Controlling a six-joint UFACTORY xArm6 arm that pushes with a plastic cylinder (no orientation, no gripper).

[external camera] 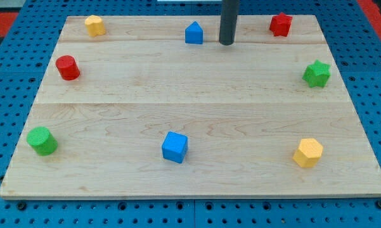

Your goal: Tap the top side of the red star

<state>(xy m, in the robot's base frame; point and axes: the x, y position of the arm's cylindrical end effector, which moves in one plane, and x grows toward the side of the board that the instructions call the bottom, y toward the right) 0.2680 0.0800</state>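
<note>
The red star [280, 25] lies near the view's top right on the wooden board [196, 95]. My tip [226, 43] rests on the board near the top centre, well to the left of the red star and slightly lower than it. It stands just right of a blue house-shaped block [194, 33], apart from it.
A yellow hexagon block [94, 25] sits at the top left, a red cylinder [68, 68] at the left, a green cylinder [42, 140] at the bottom left. A blue cube [174, 147] sits at the bottom centre, a yellow hexagon [308, 152] at the bottom right, a green star [317, 73] at the right.
</note>
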